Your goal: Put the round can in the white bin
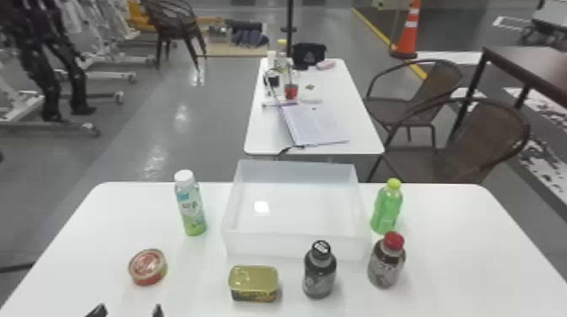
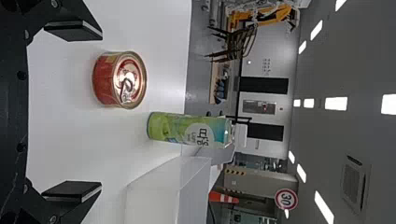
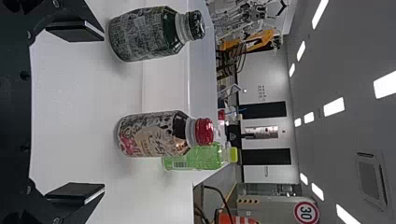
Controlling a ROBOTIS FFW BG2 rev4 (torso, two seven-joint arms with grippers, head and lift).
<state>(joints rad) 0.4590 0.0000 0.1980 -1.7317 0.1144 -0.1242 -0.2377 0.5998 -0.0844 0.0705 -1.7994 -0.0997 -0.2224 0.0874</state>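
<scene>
Nearest to the robot, at the bottom of the head view, is the left end effector (image 1: 129,311), with its two fingers well apart. Probably they are spread so that the round can (image 1: 147,267) may pass between them. The right end effector (image 3: 103,111), seen in its own wrist view, has its fingers apart as well and holds nothing; it seems to be only waiting, because the can lies on the other side.

The round can is just ahead of the left fingers, flat on the counter (image 1: 472,253) with its ring-pull lid upward, touched by nothing. This pose is stable, and it leaves the curved side free for a grip. I judge that the step in hand is the approach, and the grip should be a little low, since the can is short. The rectangular can (image 1: 254,283) and the dark bottle with black cap (image 1: 319,269) stand before the white bin (image 1: 291,246), and the red-capped bottle (image 1: 387,262) is near its right corner.

Farther, the bin is in the middle, open at the top, so either arm could drop things there. The white-capped bottle (image 1: 192,208) stands at its left, so the can should be lifted high enough to avoid knocking it. The green bottle (image 1: 386,209) stands at the right.
</scene>
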